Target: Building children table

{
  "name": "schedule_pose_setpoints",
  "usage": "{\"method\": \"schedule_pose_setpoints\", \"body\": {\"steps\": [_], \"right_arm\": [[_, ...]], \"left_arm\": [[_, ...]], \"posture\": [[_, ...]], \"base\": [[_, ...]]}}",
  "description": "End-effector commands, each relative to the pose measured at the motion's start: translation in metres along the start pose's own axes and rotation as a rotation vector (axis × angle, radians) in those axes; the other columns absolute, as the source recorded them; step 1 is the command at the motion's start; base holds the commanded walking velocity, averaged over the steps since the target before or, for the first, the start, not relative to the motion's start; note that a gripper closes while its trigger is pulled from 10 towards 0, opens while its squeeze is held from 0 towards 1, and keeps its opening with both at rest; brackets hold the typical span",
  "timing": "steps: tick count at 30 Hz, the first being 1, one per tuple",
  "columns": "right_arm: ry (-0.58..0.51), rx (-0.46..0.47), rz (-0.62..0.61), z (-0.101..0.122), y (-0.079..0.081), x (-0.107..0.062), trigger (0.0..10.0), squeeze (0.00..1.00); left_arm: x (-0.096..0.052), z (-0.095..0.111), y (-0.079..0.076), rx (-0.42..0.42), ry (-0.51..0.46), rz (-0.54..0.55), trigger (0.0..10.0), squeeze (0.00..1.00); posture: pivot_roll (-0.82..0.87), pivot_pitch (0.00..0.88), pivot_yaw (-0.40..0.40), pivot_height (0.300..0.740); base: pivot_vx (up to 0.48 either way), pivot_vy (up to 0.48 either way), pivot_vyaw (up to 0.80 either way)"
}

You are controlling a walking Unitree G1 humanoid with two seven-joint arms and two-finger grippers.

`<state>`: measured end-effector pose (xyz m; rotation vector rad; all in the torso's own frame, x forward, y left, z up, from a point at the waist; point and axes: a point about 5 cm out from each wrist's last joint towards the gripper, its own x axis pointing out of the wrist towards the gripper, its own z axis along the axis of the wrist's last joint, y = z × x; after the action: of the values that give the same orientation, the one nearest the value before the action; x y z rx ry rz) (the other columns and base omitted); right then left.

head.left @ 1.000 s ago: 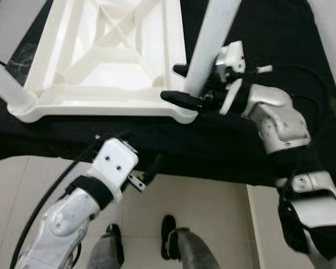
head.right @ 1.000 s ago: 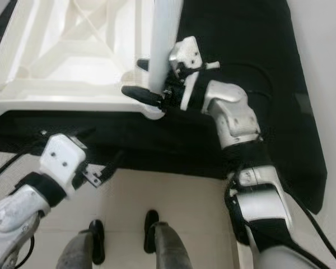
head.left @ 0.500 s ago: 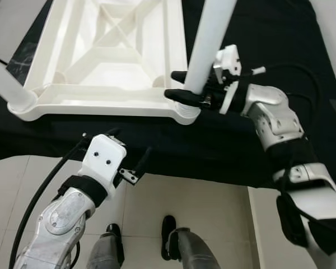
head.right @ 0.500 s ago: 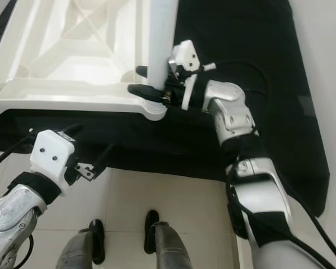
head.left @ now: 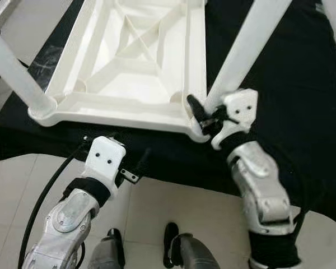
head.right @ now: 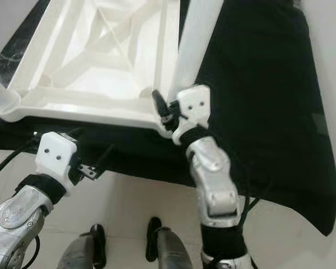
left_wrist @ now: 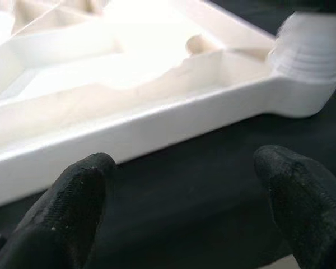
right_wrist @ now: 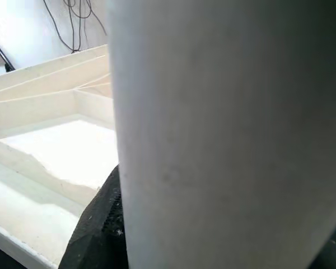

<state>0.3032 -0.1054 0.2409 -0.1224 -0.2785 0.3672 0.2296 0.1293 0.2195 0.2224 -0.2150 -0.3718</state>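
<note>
The white children's table top [head.left: 115, 114] lies upside down on a black cloth. A white leg [head.left: 247, 51] stands in its near right corner, leaning right. My right gripper [head.left: 205, 111] is shut on the base of that leg [right_wrist: 224, 140], and one black finger [right_wrist: 98, 224] shows beside it. A second leg [head.left: 15, 72] rises from the near left corner. My left gripper [head.left: 127, 148] hangs open just below the table's near rim. Its two fingertips [left_wrist: 73, 207] are spread wide, pointing at the rim [left_wrist: 157, 129] without touching it.
The black cloth [head.left: 302, 84] covers a low surface, and its front edge hangs over a pale tiled floor [head.left: 22, 185]. My own feet [head.left: 168, 238] stand on the tiles below. A black cable [head.left: 42, 207] runs along my left arm.
My right forearm has swung round beneath the corner, still gripping the leg, which now leans further right. The left gripper has stayed at about the same height below the rim. The camera has shifted too.
</note>
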Motion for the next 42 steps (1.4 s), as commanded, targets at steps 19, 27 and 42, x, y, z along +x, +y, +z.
{"method": "schedule_pose_setpoints", "body": {"steps": [19,27,42], "right_arm": [[-0.115,-0.040,0.704,0.035,0.006,0.023,10.0,0.00],[-0.085,-0.093,0.928,0.033,0.005,0.031,10.0,0.00],[-0.049,-0.054,1.124,0.032,-0.007,0.054,0.0,0.00]], "left_arm": [[0.000,-0.008,-0.006,0.014,0.024,-0.057,10.0,0.00],[0.001,-0.008,-0.008,0.017,0.019,-0.064,10.0,0.00],[0.002,-0.008,-0.011,0.024,0.018,-0.080,10.0,0.00]], "posture": [[0.07,0.371,-0.126,0.740],[0.07,0.372,-0.135,0.740],[0.07,0.368,-0.138,0.740]], "base": [[0.000,0.000,0.00],[0.000,0.000,0.00],[0.000,0.000,0.00]]}}
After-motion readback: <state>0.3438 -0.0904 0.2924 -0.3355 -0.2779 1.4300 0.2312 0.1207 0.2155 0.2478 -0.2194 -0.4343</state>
